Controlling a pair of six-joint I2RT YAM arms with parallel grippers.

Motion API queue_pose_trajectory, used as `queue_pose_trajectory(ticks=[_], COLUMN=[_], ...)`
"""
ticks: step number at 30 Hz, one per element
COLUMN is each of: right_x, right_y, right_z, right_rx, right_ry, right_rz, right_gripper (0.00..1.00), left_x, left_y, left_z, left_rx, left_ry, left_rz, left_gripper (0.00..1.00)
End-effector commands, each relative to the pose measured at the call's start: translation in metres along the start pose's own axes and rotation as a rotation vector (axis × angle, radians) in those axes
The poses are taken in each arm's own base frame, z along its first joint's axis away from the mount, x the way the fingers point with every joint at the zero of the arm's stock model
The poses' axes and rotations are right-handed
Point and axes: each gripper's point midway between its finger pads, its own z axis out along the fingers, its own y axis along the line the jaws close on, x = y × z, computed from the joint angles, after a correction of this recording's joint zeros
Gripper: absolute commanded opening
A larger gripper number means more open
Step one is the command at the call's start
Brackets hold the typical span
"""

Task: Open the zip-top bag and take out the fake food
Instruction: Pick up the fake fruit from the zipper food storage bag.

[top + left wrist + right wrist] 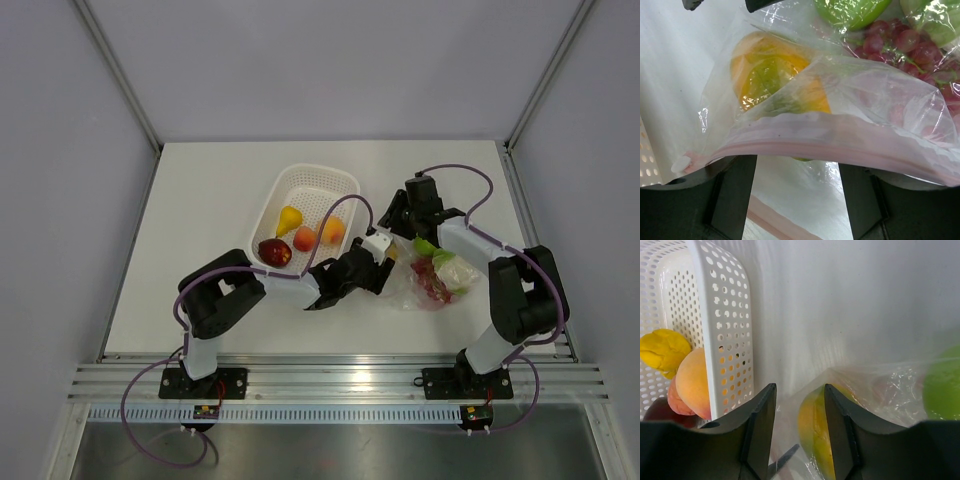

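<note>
- Closest to the left wrist lens stood my left gripper (797, 167), fingers spread wide and clamping nothing. The pinkish zip strip (840, 145) of the zip-top bag (880, 95) draped just past the tips, and a second strip lay lower, between the fingers.
- My right gripper (800, 390) hovered over the bag's basket-side end, jaws parted by a narrower gap. Only film, table and the orange-yellow piece under the film showed between them, so I judged it held nothing.
- Fake food (432, 280) lay inside the bag: an orange-yellow piece (775, 75) nearest the mouth, grapes (910, 45) and a green piece (850, 10) deeper in.
- To do this step well, I judged one gripper should pin a lip while the other went through the mouth for the orange-yellow piece. It should close on the piece's body, not on film. The thin plastic looked likely to bunch and ride along.
- Only the left wrist view showed the two lips apart.
- Only the right wrist view showed the white basket (725, 315) wall just beside the bag, with a peach-coloured piece (692, 382) behind its holes.
- Only the top view showed both arms meeting over the bag, which lay to the right of the basket.
</note>
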Motion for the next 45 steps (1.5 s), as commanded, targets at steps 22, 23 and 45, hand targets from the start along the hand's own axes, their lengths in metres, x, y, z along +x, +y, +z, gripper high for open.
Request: queue_pose_trajectory(ticks=[22, 23, 45], right_x=[0.019, 0.019, 0.021], right_y=[0.009, 0.008, 0.009], right_z=[0.018, 0.018, 0.012], right_rx=[-0.079, -0.078, -0.096], right_ry=[0.079, 0.079, 0.074], right_rz=[-0.059, -0.056, -0.041], right_gripper=[0.50, 0.50, 0.49], left_x=[-0.031, -0.029, -0.007], left_y=[0.010, 0.010, 0.017], left_z=[0.016, 0.017, 0.030], left_rx=[-0.153, -0.154, -0.197], left_ry=[-0.020, -0.016, 0.093], left_rz=[-0.089, -0.094, -0.120], left_gripper=[0.70, 0.70, 0.72])
